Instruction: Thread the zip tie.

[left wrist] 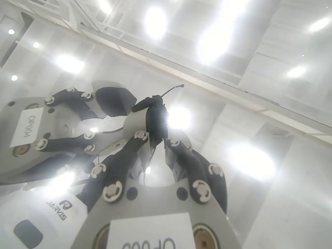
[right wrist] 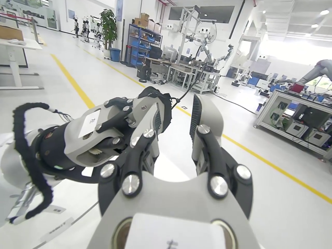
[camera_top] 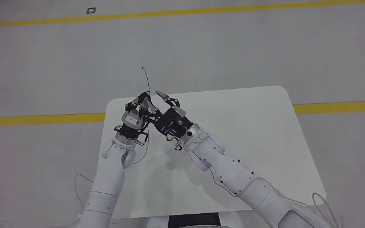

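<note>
- Zip tie (camera_top: 146, 80): a thin black strap pinched in the left gripper (camera_top: 142, 109), above the table (camera_top: 256, 125) and left of centre in the top view. One end stands up toward the top of the frame, and the other trails down below the grip.
- The left gripper is closed tight on the strap, somewhere along its middle as far as I can judge.
- The right gripper (right wrist: 178, 104) is partly open and holds nothing. In its own wrist view the strap's free end appears in the gap between its two ribbed pads.
- The step in hand, I judge, is catching that free end so it can be bent round to the head.
- To do it well, close low on the strap, near the left fingertips, where it flexes least. Take it flat across the pads, and hold the left grip firm so the strap cannot swivel.
- I cannot tell which end carries the head.
</note>
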Robot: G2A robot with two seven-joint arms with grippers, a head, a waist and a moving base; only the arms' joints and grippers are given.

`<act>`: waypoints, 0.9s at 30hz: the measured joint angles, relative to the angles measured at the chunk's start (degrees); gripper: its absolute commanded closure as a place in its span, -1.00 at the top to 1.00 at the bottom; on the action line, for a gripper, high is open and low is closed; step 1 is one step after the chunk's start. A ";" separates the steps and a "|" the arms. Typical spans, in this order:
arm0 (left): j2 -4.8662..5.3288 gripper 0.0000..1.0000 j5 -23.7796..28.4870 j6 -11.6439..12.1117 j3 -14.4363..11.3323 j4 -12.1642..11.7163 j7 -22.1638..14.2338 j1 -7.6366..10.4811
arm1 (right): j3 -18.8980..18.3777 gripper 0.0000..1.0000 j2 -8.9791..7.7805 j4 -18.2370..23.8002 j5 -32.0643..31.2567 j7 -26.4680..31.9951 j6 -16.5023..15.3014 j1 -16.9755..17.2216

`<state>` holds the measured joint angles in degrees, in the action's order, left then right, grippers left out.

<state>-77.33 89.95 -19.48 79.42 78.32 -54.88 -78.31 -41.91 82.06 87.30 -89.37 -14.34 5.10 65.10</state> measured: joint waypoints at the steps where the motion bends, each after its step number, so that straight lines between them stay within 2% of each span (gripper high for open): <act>1: 0.00 -1.00 0.00 0.00 0.00 0.00 0.00 0.00 | -0.01 -0.46 0.10 -0.15 -0.02 -0.05 -0.05 -0.08; 6: 0.00 -1.00 0.00 0.00 0.00 0.00 0.00 0.00 | -0.14 -0.48 0.66 -1.15 -0.04 -0.39 -0.19 -0.51; 12: 0.00 -1.00 0.00 0.00 0.00 0.00 0.00 0.00 | -0.30 -0.66 1.32 -2.21 -0.14 -0.82 -0.25 -1.12; 24: 0.00 -1.00 0.00 0.00 0.00 0.00 0.00 0.00 | -0.68 -0.80 2.32 -4.16 -0.59 -0.70 -0.58 -1.62; 27: 0.00 -1.00 0.00 0.00 0.00 0.00 0.00 0.00 | -0.77 -0.92 2.46 -4.41 -0.59 -0.70 -0.59 -1.64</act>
<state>-77.33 89.95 -19.48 79.42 78.32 -54.88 -78.31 -42.68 84.52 82.89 -89.96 -15.04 4.51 63.45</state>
